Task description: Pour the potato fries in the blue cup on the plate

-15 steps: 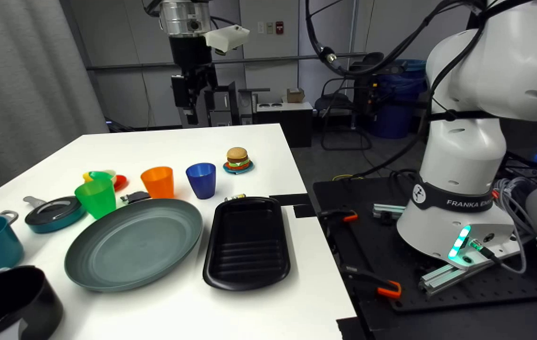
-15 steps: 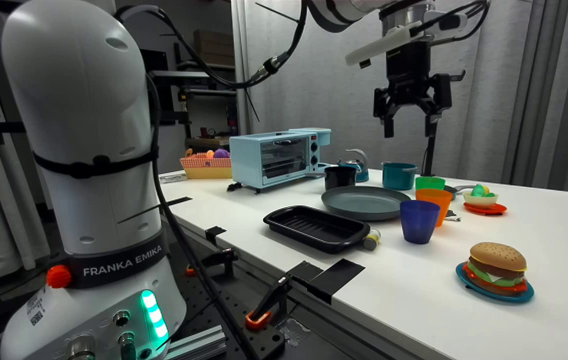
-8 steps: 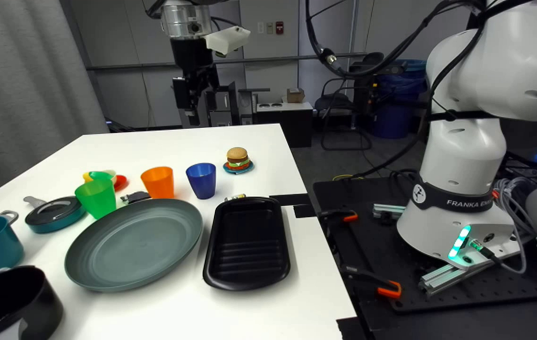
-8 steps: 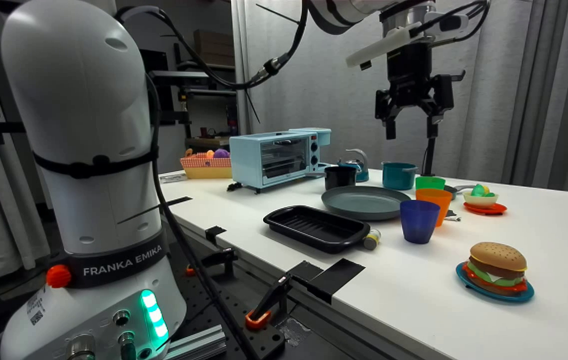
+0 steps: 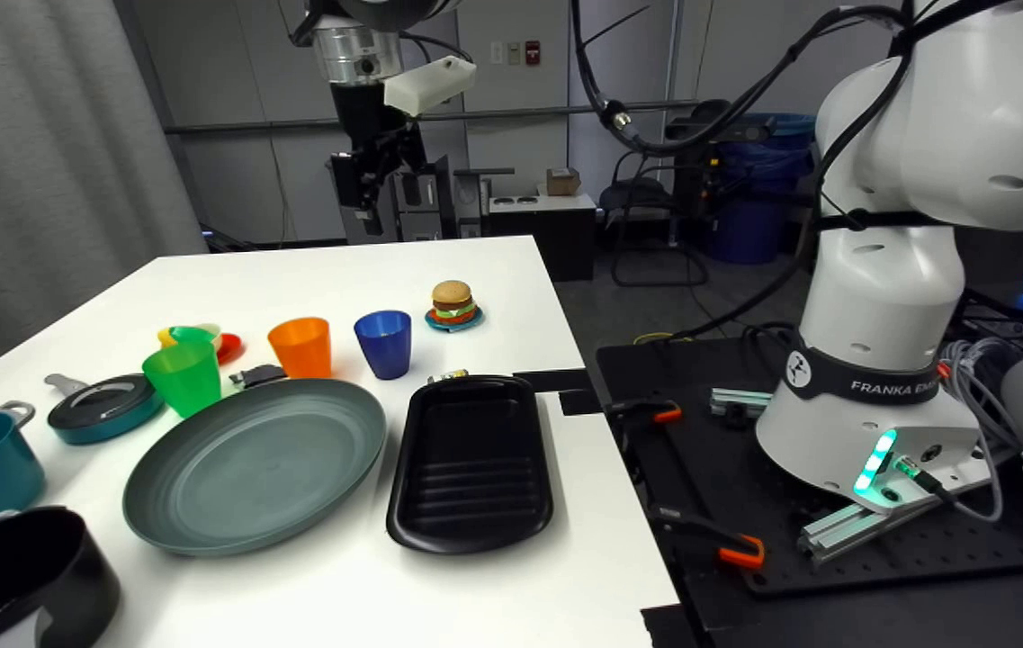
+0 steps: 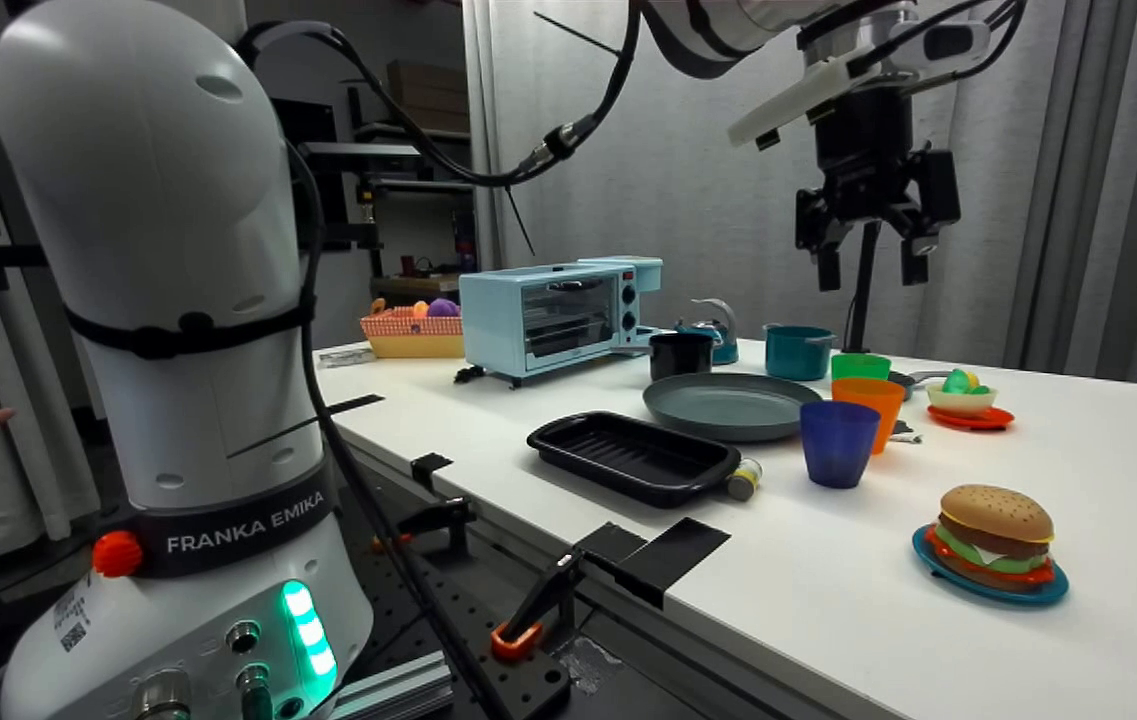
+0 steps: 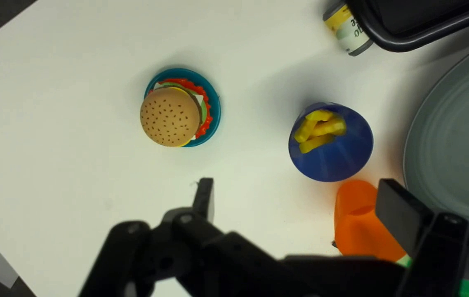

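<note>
Your jaws stand wide apart, their tips at seven and four o'clock in the wrist view; in both exterior views they hang well above the worktop (image 5: 385, 603). The blue cup (image 7: 337, 163) stands upright on it, and looking into it through the wrist view you see the potato fries (image 7: 328, 127) within, gathered toward eleven o'clock. Taking this cup as the dial's centre in the same view, you read: at three, the plate (image 7: 461, 136), near but apart; at five, the orange cup (image 7: 358, 231), just beside and partly hidden by a jaw; at twelve, a small can (image 7: 347, 35), lying on its side beside the black tray (image 7: 401, 44); at nine, a toy burger (image 7: 170, 117) on a teal saucer (image 7: 216, 105). Read from the plate in an exterior view, the green cup (image 5: 183, 378) sits at eleven and the tray at three; in an exterior view, a light-blue toaster oven (image 6: 568, 320) stands at ten.
</note>
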You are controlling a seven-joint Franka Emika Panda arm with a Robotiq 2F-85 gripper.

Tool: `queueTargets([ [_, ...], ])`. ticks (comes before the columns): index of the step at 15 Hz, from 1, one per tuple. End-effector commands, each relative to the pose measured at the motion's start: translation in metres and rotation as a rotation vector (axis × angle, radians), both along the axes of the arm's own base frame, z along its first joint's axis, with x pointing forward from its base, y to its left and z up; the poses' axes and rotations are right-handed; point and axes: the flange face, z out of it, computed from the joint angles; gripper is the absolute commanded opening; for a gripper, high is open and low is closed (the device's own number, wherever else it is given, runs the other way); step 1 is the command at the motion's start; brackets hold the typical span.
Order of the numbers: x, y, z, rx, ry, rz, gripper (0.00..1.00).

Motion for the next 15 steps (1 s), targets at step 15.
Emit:
queueTargets([
  [15, 0.043, -0.032, -0.044, 0.019, 0.022, -0.086, 1.00],
])
